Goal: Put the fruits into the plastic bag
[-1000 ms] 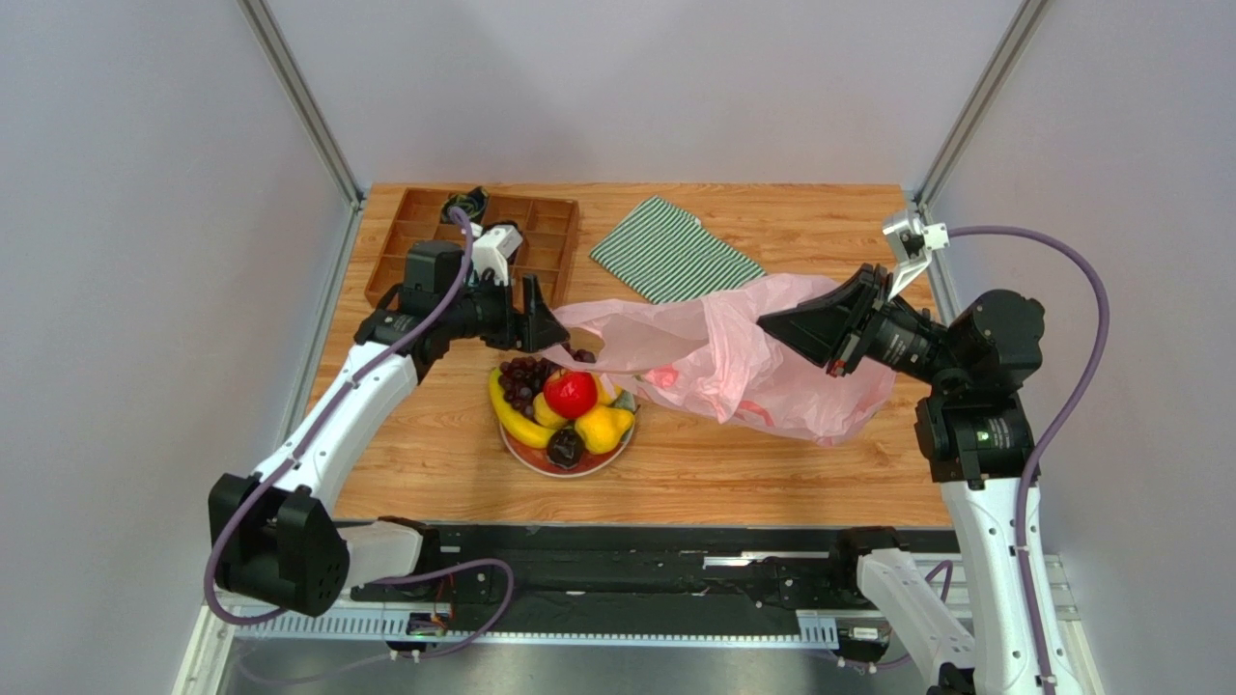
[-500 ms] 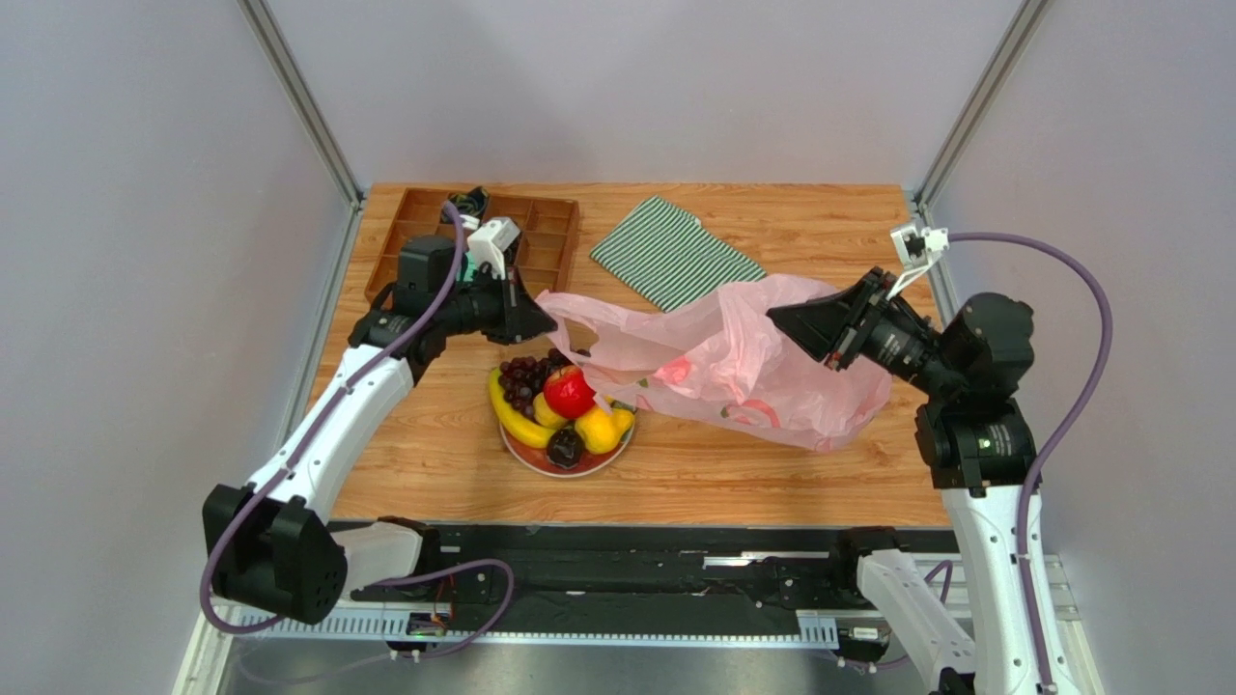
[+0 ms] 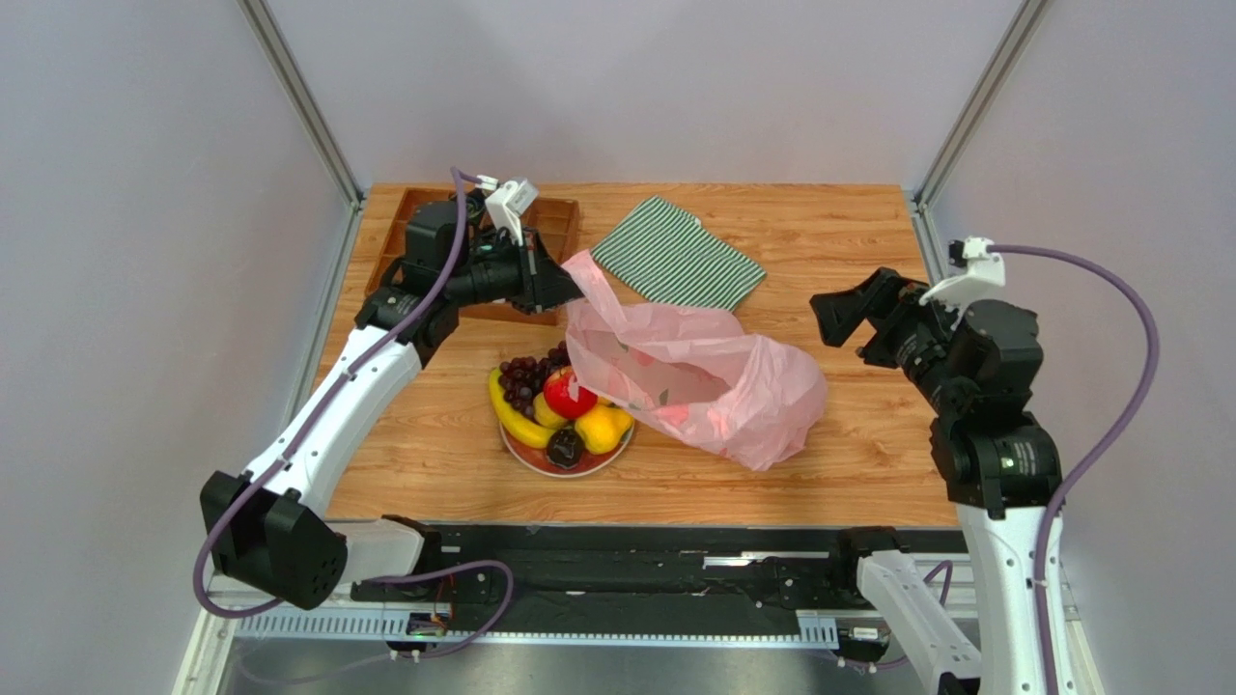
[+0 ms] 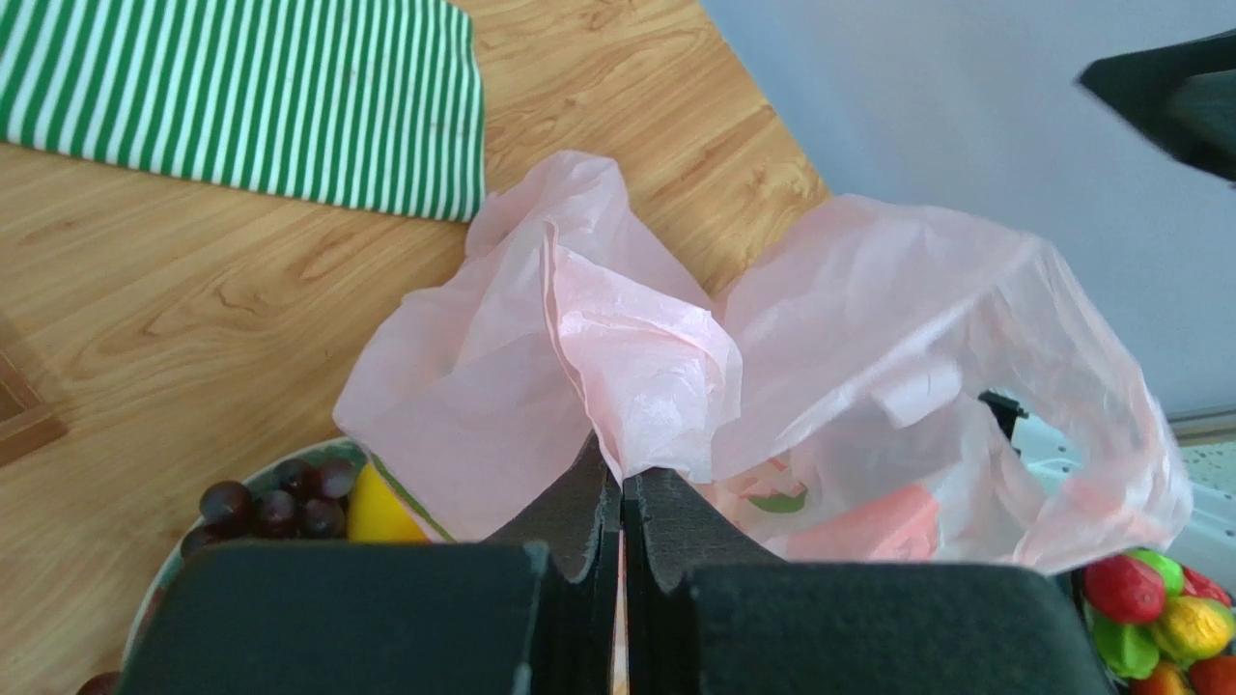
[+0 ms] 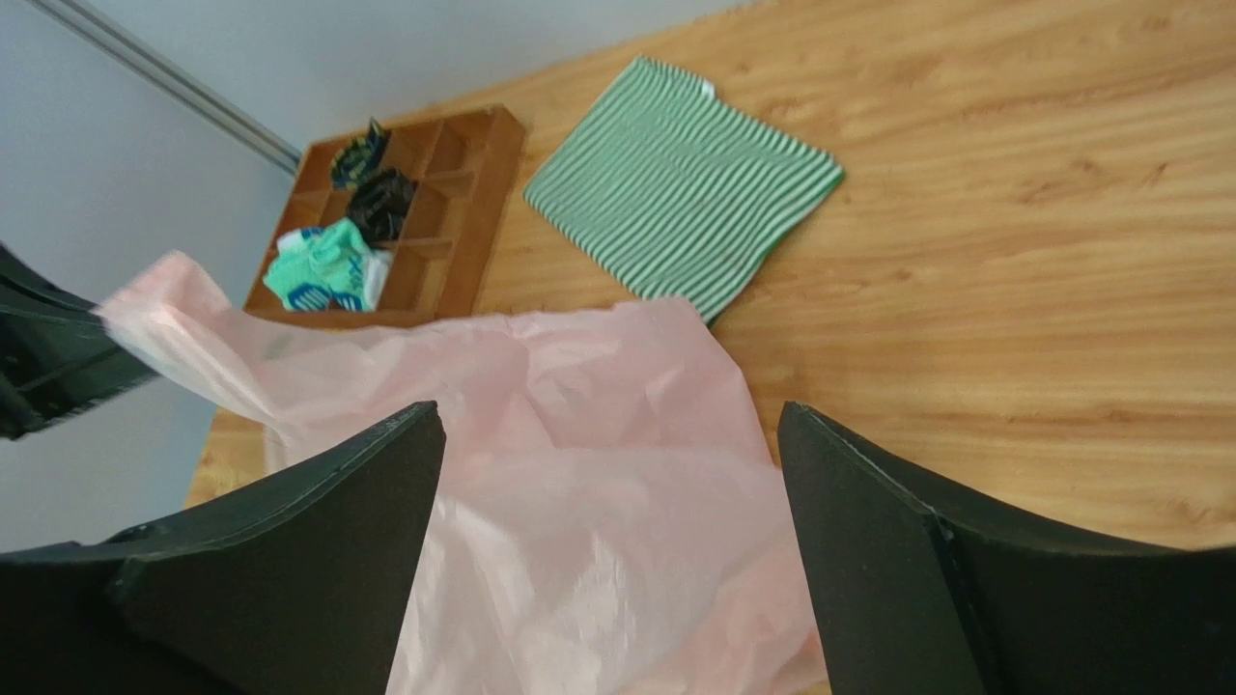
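My left fingers (image 4: 620, 510) are pinched tight on a fold of the bag (image 3: 697, 380), with that end held up toward the far-left corner. My right fingers (image 3: 853, 314) gape wide and hold nothing, off by the right edge, apart from the bag. The bag slumps at the middle of the bench (image 3: 856, 471). Fruits (image 3: 563, 410) sit heaped on the plate (image 3: 540, 464) by the near edge. The bag seems to drape over its right rim. Cloth (image 3: 675, 254) lies at the far edge.
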You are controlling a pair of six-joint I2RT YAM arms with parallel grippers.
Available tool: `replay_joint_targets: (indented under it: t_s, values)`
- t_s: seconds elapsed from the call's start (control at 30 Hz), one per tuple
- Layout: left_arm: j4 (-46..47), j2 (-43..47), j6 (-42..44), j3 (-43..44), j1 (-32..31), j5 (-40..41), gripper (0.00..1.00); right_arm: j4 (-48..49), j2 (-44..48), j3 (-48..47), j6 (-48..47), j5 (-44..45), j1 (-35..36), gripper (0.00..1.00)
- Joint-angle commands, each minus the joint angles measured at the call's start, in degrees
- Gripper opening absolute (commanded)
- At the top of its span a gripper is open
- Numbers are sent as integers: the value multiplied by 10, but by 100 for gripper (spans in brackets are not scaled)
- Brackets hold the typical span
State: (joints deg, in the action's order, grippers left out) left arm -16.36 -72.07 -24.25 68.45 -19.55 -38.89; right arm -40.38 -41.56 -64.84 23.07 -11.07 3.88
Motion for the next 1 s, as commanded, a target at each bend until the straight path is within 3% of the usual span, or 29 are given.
replay_joint_targets:
  t_s: [0.0,0.23,0.3,0.4,0.43,0.47,0.53,0.8,0.97]
  values:
    - [8,-14,1,34,-5,-4,0,43,35,-60,-10,46,1,90]
    - [5,-6,19,22,-5,2,0,104,6,-67,43,-57,9,86]
    - [5,-2,25,20,-5,5,0,114,-19,-59,53,-51,51,84]
    - [-2,0,32,16,-5,10,0,118,-59,-63,24,69,207,84]
    - [-6,-1,35,16,-5,13,0,116,-72,-70,10,106,296,84]
    - [-8,-1,37,15,-5,14,0,112,-85,-78,2,168,332,85]
    - [-12,0,37,13,-5,15,0,103,-122,-95,-3,191,393,85]
    - [-23,8,45,8,-5,31,0,94,-158,-61,34,236,509,77]
    - [-32,4,47,12,-5,28,0,92,-179,-67,18,257,616,73]
